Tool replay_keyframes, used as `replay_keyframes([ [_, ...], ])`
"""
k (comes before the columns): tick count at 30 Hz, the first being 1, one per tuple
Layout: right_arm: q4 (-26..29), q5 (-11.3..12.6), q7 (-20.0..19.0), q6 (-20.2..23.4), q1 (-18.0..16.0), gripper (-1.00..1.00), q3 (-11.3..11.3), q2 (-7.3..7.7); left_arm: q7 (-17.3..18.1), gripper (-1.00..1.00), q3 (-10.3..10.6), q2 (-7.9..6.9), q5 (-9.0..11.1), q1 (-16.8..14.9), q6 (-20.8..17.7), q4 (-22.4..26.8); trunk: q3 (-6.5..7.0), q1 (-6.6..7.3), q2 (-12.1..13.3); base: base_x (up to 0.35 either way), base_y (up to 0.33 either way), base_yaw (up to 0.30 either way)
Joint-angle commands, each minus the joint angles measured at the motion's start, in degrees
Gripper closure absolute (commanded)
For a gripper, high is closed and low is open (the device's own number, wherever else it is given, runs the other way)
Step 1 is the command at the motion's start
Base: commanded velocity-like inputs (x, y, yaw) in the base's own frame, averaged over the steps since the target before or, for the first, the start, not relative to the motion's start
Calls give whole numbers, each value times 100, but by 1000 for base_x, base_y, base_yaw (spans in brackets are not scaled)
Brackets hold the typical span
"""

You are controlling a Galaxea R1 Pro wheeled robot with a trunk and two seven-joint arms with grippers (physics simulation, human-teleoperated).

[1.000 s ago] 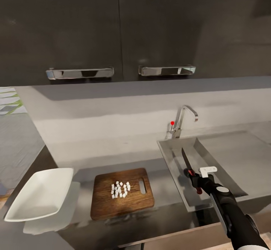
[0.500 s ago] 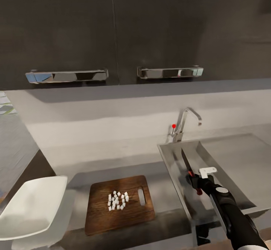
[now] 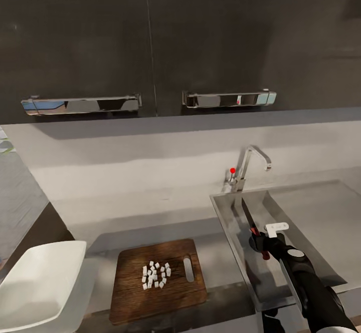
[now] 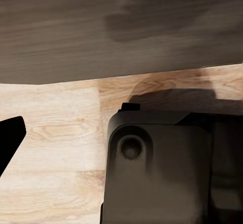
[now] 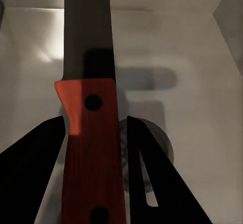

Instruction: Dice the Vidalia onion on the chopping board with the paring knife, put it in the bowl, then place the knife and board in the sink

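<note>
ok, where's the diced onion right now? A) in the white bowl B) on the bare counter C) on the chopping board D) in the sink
C: the pale onion bits sit in a cluster on the wooden chopping board, while the white bowl beside it holds none of them.

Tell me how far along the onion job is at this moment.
Done: the small white diced onion bits lie on the brown wooden chopping board. In hand: the right end effector holds the red-handled paring knife over the grey steel sink. Left: the dice must go into the white square bowl, which looks empty; knife and board into the sink.
</note>
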State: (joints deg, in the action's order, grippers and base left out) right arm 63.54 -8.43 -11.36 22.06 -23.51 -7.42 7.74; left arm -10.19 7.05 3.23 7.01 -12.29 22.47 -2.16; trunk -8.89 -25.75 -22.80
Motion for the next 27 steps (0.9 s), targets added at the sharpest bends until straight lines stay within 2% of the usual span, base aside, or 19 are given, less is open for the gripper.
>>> replay_keyframes([
  [1,9,-54,-59,26,-4,100,-14,-1,-9,-100,51,3,57,-10,39,-22,-12,-3,-12,0,0,0],
  [27,5,-54,-59,26,-4,100,-14,-1,-10,-100,51,2,82,-10,34,-47,-461,-553,-1015,0,0,0],
])
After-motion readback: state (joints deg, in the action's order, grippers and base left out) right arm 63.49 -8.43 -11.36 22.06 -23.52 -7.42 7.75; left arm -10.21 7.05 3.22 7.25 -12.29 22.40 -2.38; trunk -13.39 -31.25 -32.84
